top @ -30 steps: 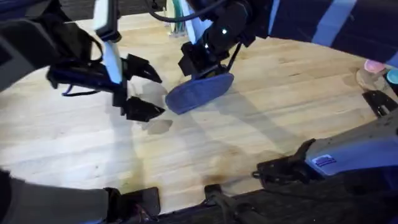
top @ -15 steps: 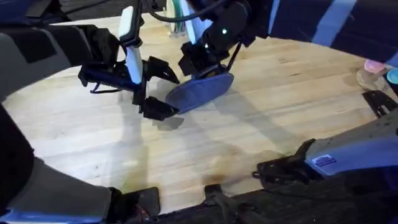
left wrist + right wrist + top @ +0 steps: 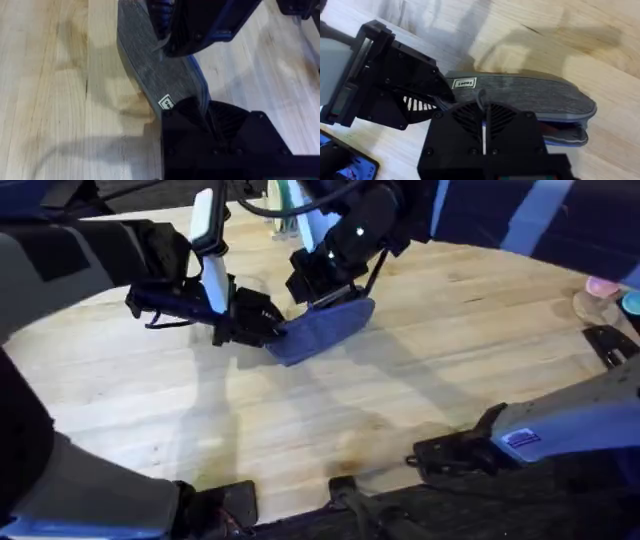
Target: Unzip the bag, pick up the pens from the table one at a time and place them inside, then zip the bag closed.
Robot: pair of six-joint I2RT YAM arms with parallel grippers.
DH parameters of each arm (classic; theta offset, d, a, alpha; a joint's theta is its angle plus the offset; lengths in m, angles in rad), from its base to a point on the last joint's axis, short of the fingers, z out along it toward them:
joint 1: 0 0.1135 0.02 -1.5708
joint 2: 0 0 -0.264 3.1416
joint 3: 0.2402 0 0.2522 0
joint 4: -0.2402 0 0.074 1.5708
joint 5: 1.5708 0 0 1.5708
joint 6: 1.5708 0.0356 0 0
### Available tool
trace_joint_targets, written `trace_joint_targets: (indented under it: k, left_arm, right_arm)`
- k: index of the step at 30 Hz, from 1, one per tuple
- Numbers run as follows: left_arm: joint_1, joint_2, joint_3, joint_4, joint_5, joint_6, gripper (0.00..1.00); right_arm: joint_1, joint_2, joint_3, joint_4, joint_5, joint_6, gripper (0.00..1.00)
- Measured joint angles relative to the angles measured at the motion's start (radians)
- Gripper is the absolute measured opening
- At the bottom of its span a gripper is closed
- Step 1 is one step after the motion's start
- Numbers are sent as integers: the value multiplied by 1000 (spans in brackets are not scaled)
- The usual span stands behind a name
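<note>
I see my left claw (image 3: 268, 328) squeezed tight on the near end of the bag (image 3: 322, 330). Its two black fingers (image 3: 200, 112) pinch the cloth right by a small white label (image 3: 166, 103). The fingers are almost together, with only the thin edge of the bag between them.

My right claw (image 3: 318, 288) is near the same end of the bag, just past my left claw. From above I see it holding the bag up by its top edge. In my right wrist view the black fingers (image 3: 485, 120) sit close together over the top of the bag, where a small dark pull (image 3: 481, 96) sticks up. I cannot tell if they really have hold of the pull, or just the cloth.

The bag is blue-grey and long. It hangs over the table (image 3: 420, 370) from my two claws, both near the same end. In my right wrist view the far end of the bag looks a little open, with a blue edge (image 3: 565, 141) showing under the grey top.

The table is light wood with lines in it. Past my right claw, well apart from the bag, some small round things (image 3: 603, 292) sit near the table's edge. I cannot tell what they are.
</note>
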Motion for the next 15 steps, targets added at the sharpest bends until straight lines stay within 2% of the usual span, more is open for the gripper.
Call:
trace_joint_targets:
  k: [5, 15]
  left_arm:
    - [0, 0, 0, 0, 0, 0, 45]
    - [0, 0, 0, 1, 11, 0, 45]
  right_arm:
    - [-9, 0, 0, -1, -3, -7, 33]
    - [-225, 0, 0, -42, -62, -26, 32]
